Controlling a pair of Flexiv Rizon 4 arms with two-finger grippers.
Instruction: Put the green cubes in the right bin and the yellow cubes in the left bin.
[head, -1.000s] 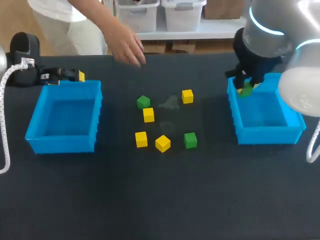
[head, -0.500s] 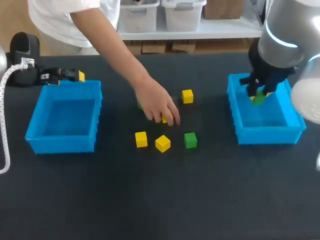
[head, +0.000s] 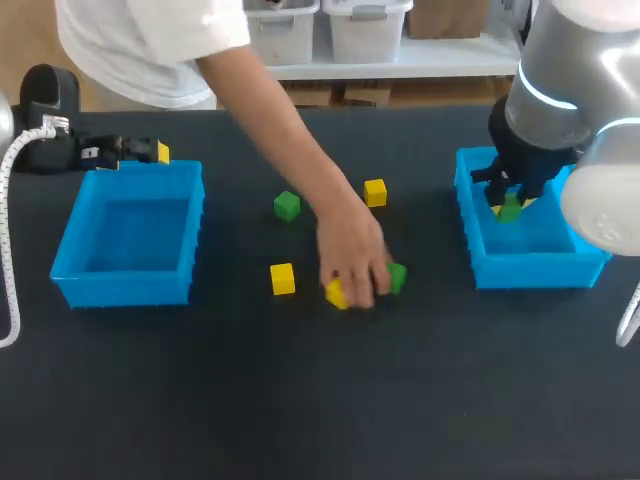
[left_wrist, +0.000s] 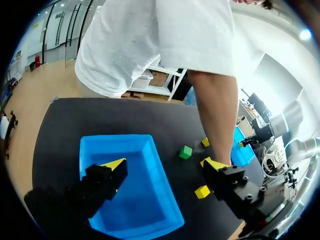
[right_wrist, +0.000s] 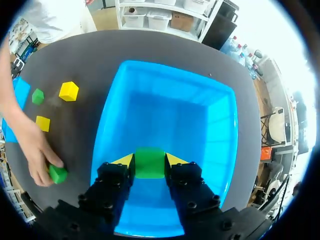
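One relation governs release: on the worktop (head: 320, 400), the right bin (right_wrist: 170, 115) lies directly beneath the right gripper (right_wrist: 150, 161), its floor extending toward 12 o'clock. That gripper is clamped on a green cube (right_wrist: 149, 167), apparently clear of the floor. The left gripper (left_wrist: 164, 165) stands wide open and empty near the left bin (left_wrist: 145, 200).

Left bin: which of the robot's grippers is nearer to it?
Left. The left gripper sits just behind the far rim of the left bin; the right gripper is across the table, over the right bin, holding a green cube.
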